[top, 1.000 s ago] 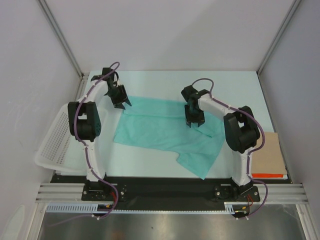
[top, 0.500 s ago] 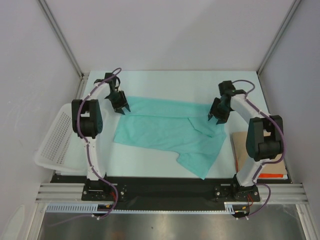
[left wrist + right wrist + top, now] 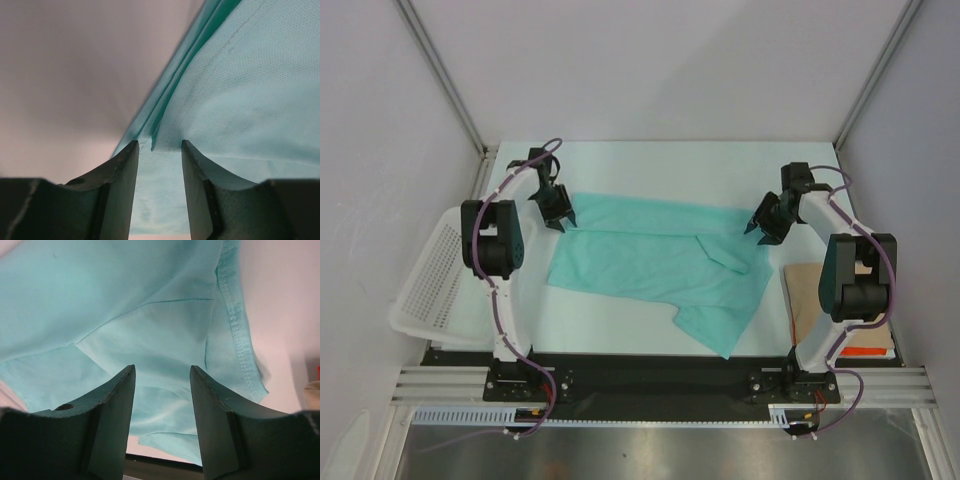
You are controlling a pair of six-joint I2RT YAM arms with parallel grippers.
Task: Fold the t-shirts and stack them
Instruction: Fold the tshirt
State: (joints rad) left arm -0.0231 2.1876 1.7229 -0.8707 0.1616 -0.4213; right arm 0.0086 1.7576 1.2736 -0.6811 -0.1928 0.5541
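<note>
A white mesh plastic basket sits at the left edge of the white surface, apart from the plain teal cloth t-shirt spread mid-surface. A flat brown cardboard sheet lies near right. The left gripper is at the shirt's far left corner, the right gripper at its far right edge. The wrist views show both pairs of fingers parted, grasping nothing, over a stitched hem.
</note>
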